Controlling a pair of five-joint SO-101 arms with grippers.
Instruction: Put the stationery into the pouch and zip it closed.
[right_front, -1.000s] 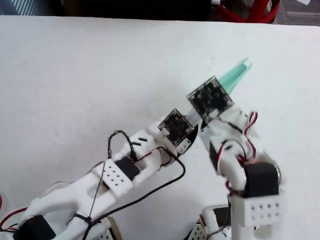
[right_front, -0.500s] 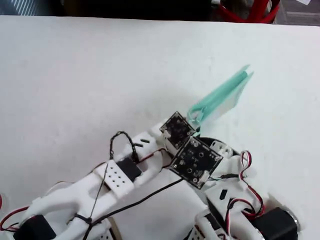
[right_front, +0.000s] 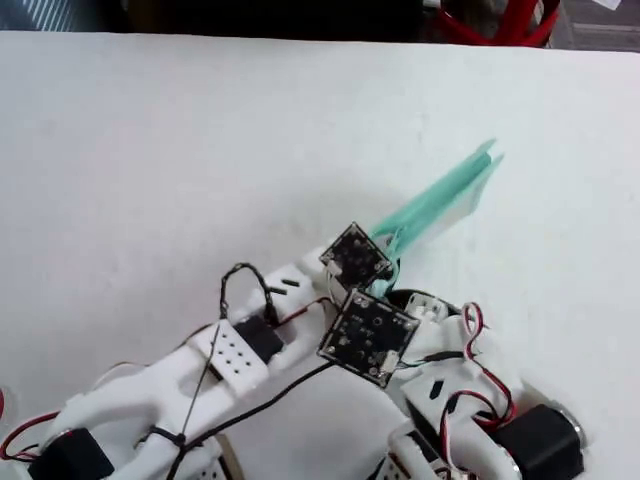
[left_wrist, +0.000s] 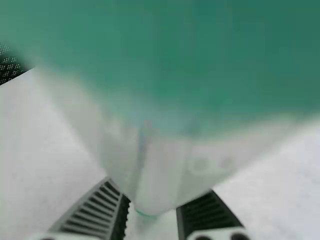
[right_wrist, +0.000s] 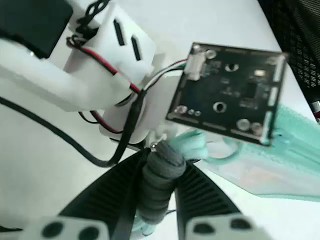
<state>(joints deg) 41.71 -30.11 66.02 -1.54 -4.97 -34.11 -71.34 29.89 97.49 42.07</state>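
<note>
Where left hand (left_wrist: 155, 210) pinches, camera board (right_front: 357, 256) covers pouch (right_front: 440, 200).

pouch (right_front: 440, 200) on table (right_front: 150, 150), near end in left gripper (left_wrist: 150, 212); right gripper (right_wrist: 159, 197) just behind, around its pull cord (right_wrist: 161, 172)

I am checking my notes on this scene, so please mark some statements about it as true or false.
1. The left hand grips the teal fabric pouch. True.
2. The right hand is open and empty. False: it is shut on a grey ribbed cord at the pouch.
3. The arms work over a white table. True.
4. The two hands are at opposite ends of the pouch. False: both are at the same end, close together.
</note>
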